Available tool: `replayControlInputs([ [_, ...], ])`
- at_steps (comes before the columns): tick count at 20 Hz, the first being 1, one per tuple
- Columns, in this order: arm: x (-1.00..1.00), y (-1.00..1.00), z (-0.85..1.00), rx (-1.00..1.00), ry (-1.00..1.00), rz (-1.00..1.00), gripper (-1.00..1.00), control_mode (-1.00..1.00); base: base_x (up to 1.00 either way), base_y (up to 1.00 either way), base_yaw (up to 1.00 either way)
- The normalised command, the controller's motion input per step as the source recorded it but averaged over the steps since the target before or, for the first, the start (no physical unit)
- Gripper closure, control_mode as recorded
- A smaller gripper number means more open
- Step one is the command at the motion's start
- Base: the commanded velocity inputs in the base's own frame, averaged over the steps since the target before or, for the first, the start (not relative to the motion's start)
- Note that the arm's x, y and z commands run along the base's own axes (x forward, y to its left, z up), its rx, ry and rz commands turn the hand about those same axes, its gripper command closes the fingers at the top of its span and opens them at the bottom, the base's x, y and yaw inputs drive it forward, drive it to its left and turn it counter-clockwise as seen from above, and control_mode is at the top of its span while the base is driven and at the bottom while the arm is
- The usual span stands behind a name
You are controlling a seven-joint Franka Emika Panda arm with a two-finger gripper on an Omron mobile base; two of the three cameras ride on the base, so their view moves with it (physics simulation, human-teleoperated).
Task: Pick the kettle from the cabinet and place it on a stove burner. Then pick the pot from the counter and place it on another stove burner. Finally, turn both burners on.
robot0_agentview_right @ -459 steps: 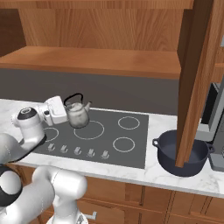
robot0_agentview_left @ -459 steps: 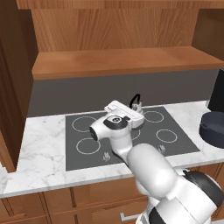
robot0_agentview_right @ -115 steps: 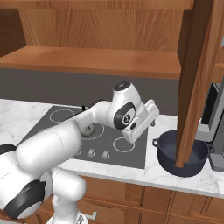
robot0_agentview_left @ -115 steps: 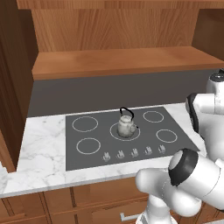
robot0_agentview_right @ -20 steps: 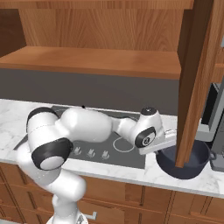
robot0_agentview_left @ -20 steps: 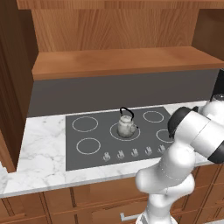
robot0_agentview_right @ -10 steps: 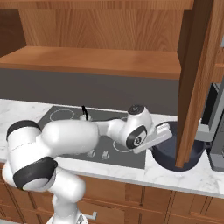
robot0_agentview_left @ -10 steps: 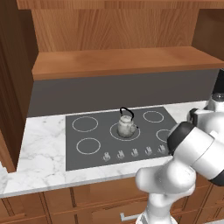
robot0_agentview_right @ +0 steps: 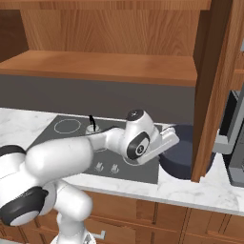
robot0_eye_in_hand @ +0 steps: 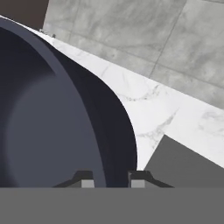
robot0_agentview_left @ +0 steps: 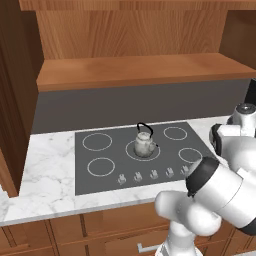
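Hand view: gripper [robot0_eye_in_hand: 109,177] fingers straddle pot [robot0_eye_in_hand: 52,113] rim, grip unclear; marble counter [robot0_eye_in_hand: 148,105] beside.

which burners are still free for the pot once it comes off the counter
The kettle fills the middle burner. Both left rings and both right rings are bare. It is crowded at the cooktop's right edge, where the gripper straddles the pot rim beside the cabinet panel.

Bare cooktop [robot0_agentview_left: 100,152] all round the kettle [robot0_agentview_left: 144,145], four ringed burners unoccupied. Open air between cooktop and cabinet [robot0_agentview_left: 140,70] shelf board overhead. Gripper [robot0_eye_in_hand: 109,178] tips straddling the pot [robot0_agentview_right: 181,152] wall, one inside, one outside. Cabinet side panel [robot0_agentview_right: 217,81] hanging in front of part of the pot; marble counter [robot0_eye_in_hand: 153,105] bare beyond the rim.
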Motion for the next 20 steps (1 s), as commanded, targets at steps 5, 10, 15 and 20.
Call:
replayControlInputs([
  [5,0.0,0.28,0.36,-0.01,0.0,0.0,1.0,-1.0,0.0,0.0,0.0],
  [10,-0.12,0.22,0.25,0.0,0.0,0.02,1.0,-1.0,0.0,0.0,0.0],
  [15,-0.21,0.19,0.19,0.0,0.0,0.03,1.0,-1.0,0.0,0.0,0.0],
  [20,-0.23,0.25,0.2,0.0,0.0,0.04,1.0,-1.0,0.0,0.0,0.0],
])
